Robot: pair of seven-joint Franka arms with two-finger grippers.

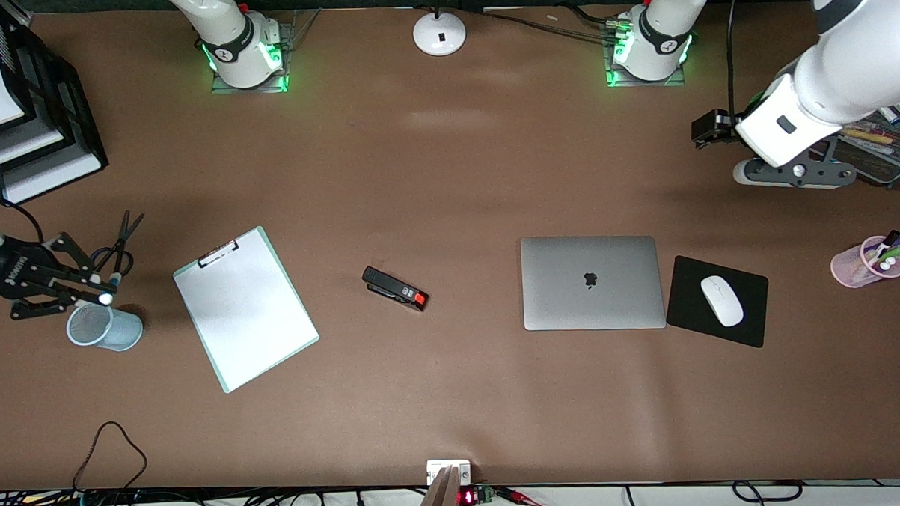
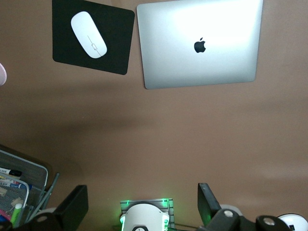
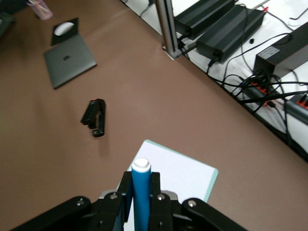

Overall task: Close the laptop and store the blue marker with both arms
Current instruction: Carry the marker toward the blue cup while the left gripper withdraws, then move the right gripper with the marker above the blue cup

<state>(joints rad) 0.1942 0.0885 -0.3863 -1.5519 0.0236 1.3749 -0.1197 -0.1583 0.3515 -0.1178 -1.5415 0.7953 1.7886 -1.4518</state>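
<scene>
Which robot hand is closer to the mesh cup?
The right. The right gripper, holding the blue marker, is just above the mesh cup; the left gripper hangs at the table's left-arm end.

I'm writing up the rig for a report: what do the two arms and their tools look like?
Both arms are big, white, rounded jointed segments with dark grey joint rings; their bases glow green. The left arm carries a grey-and-white tool with a small black box beside the wrist. The right tool is a black open-framework linkage on a silver wrist.
</scene>
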